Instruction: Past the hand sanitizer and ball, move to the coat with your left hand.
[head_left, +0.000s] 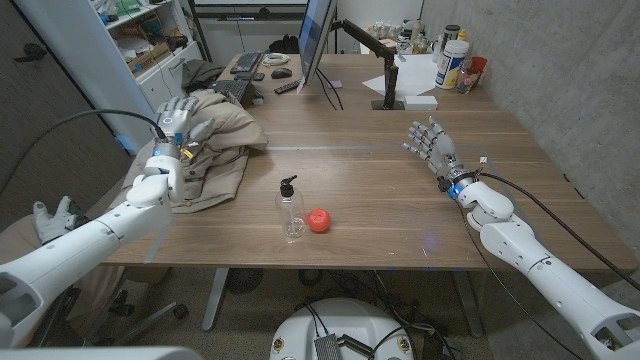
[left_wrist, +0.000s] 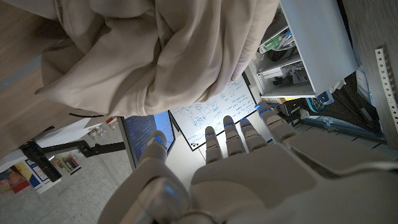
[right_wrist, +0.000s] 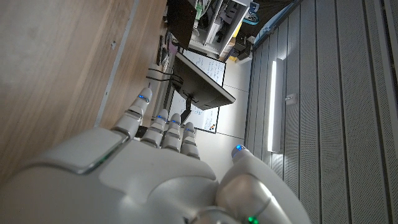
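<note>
Head view: left hand (head_left: 176, 117) seemingly over coat (head_left: 215, 150)

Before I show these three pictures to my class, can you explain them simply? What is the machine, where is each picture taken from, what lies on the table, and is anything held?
It is a robot with two white arms, each ending in a hand. The wide picture looks down from its head; the other two come from cameras on each wrist. On the wooden table lie a beige coat, a clear hand sanitizer bottle and a red ball, with a monitor further back. The left hand is over the coat, fingers spread. The right hand is open above the table. Neither holds anything.
</note>
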